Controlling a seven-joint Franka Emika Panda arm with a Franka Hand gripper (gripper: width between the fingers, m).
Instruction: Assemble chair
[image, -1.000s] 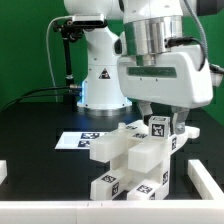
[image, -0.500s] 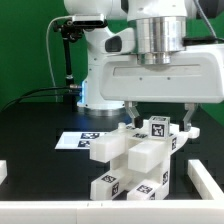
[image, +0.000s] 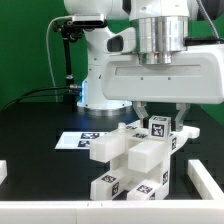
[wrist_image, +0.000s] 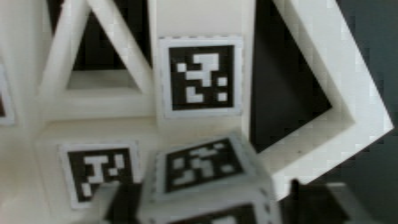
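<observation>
The chair is a stack of white blocky parts with black-and-white tags, standing mid-table. A small upright tagged part sticks up at the stack's top, toward the exterior view's right. My gripper hangs straight above it, one finger on each side, closing toward its sides. In the wrist view the same tagged part fills the space between the dark fingers, with my gripper around it. Below it lie white chair bars and a tall tagged bar.
The marker board lies flat on the black table behind the chair, on the exterior view's left. White rails stand at the right, the left and the front edge. The arm's base is behind.
The gripper turned above the stack so its body faces the camera squarely. Then its fingers drew inward from a wide gap toward the upright tagged part. The chair stack has not moved.
</observation>
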